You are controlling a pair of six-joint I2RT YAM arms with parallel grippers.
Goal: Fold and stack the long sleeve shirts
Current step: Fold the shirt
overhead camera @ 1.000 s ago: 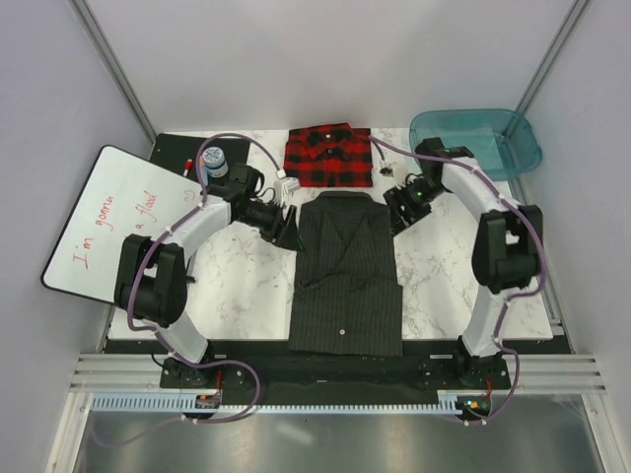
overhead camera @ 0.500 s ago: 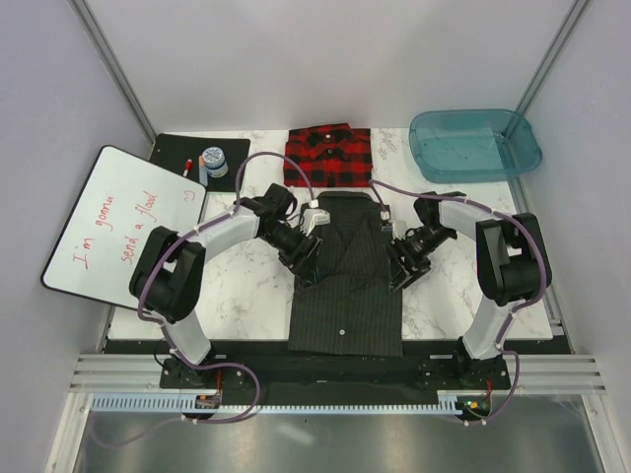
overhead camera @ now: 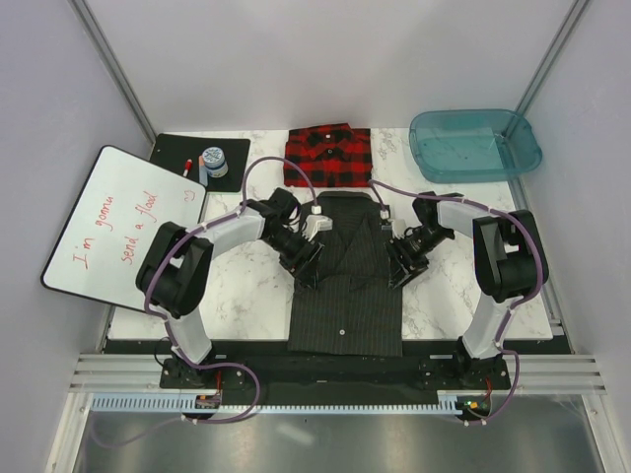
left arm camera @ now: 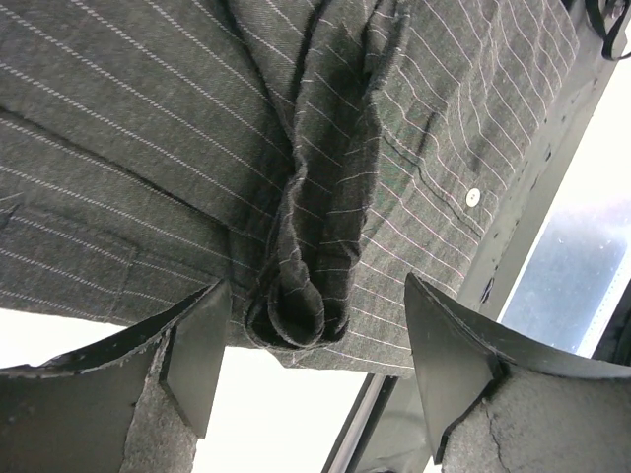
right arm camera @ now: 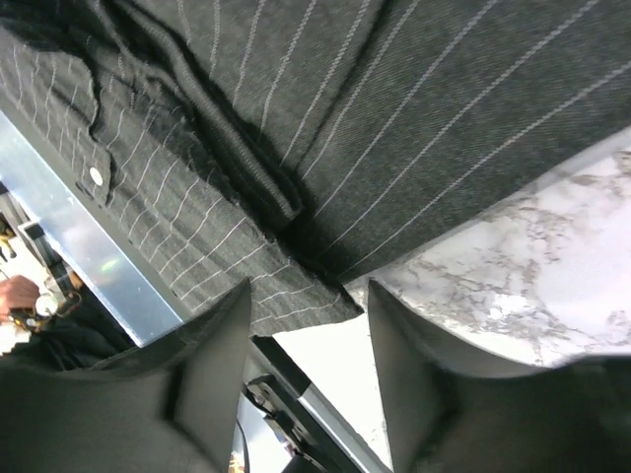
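Both arms shifted from collar level to mid-shirt. Left gripper (left arm camera: 315,325), right gripper (right arm camera: 308,325): jaws spread, each astride a side edge of pinstripe shirt (overhead camera: 347,301), flat at centre of table (overhead camera: 246,291). Plaid shirt (overhead camera: 328,156), folded, just beyond its collar. Shirts: 2. Teal tub (overhead camera: 513,158): 1, far right. Whiteboard (overhead camera: 118,227): 1, left.

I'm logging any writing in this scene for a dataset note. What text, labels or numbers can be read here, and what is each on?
"I'm gonna send a flood": red handwriting in two lines on the whiteboard; the last word is not fully certain.
Jar on the black mat: any label is too small to read.
Pinstriped shirt and plaid shirt: no text visible.
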